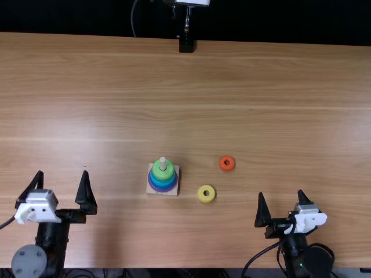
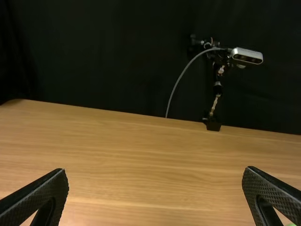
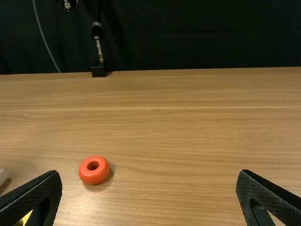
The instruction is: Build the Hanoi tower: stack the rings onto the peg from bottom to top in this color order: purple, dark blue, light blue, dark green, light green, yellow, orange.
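A light brown wooden table [image 1: 290, 104] spreads out with its grain running lengthwise in darker and paler streaks, a soft sheen on parts of the top. Beyond its far edge is a black cloth backdrop [image 2: 117, 56]. A slim stand of black and metallic segments [image 2: 217, 89] rises from a small, black, squared base [image 1: 186, 45] at that edge. The stand bears a silver, rounded bar-shaped camera [image 2: 248, 56], dark along its front. Beside the stand, a thin grey cable [image 2: 181, 76] curves down toward the table's far edge.

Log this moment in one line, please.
Green ring topmost on pale peg | yellow ring, orange ring on wooden table | left gripper, right gripper: jaws open
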Robot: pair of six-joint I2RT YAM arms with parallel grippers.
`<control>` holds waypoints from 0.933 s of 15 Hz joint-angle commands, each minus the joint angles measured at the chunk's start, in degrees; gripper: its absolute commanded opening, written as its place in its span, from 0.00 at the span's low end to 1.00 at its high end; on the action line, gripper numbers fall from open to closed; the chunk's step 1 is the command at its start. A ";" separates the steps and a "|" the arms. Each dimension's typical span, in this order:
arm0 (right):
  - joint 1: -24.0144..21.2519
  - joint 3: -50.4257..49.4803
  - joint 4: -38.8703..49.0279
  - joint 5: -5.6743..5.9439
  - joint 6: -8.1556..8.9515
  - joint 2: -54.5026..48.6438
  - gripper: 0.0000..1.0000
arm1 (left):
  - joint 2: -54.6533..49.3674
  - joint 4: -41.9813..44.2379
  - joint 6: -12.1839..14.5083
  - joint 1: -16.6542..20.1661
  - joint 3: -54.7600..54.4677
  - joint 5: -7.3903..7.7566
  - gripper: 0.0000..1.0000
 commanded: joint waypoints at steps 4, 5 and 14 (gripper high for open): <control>-0.47 -2.85 -4.08 -0.21 -0.31 -0.69 1.00 | -11.28 -3.16 0.34 0.17 -5.80 -0.09 1.00; -0.47 -2.85 -4.08 -0.21 -0.31 -0.69 1.00 | -11.72 -4.22 0.34 0.08 -5.97 0.01 1.00; -0.47 -2.85 -4.08 -0.31 -0.31 -0.69 1.00 | -12.34 -4.01 0.55 0.35 -15.29 -1.04 1.00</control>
